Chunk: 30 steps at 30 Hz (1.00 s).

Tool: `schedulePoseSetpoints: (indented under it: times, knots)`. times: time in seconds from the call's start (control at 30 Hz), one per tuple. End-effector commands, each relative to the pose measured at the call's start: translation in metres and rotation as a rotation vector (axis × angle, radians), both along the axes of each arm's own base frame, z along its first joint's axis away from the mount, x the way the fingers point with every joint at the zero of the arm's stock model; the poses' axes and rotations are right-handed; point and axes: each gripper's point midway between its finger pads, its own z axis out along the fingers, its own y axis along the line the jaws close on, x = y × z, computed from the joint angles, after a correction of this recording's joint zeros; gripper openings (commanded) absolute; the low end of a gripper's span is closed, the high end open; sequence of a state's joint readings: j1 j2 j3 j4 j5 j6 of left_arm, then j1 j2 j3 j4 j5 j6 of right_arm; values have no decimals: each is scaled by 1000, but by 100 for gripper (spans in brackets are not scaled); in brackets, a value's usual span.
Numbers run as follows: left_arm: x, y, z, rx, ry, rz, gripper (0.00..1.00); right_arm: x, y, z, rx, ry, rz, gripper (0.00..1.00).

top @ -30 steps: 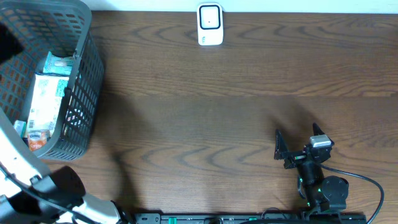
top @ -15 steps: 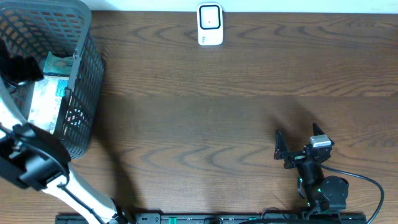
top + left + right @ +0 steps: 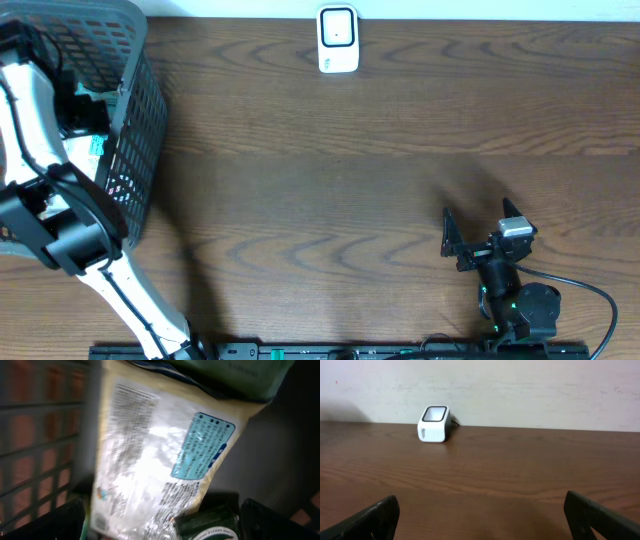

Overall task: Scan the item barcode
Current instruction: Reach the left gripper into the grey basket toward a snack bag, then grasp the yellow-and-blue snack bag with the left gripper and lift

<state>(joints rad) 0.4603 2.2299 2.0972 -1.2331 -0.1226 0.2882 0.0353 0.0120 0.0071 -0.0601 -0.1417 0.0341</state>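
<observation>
The left arm (image 3: 28,105) reaches from the worktop's (image 3: 350,180) near-left corner up and over the grey basket (image 3: 140,110). Its hand (image 3: 162,522) points down inside, fingers wide apart and gripping nothing. Just beneath it lies the white packet (image 3: 150,455), printed face up, long axis along the basket's length, with a green pack (image 3: 235,375) overlapping one end. A second ago this arm was held higher at the near-left edge. The right hand (image 3: 480,240) stays parked, fingers apart.
</observation>
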Motion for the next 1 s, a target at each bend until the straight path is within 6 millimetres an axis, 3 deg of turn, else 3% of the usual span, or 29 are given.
schedulePoseSetpoints:
  times: [0.0,0.23,0.43,0.6,0.8,0.97]
  knots:
    - [-7,-5,-24,-12,85,-75,98,-1,2,0,6,1,12,99]
    - [-2,-5,-35,69,118,-116,98,-1,2,0,6,1,12,99]
    - [-10,-7,-61,89,160,-126,98,-1,2,0,6,1,12,99]
    - [-20,4,-79,163,199,-120,98,-1,2,0,6,1,12,99]
    - [-19,19,-81,258,201,-102,99,-1,2,0,6,1,12,99]
    - [-14,18,-82,246,173,-95,84,-1,2,0,6,1,12,99]
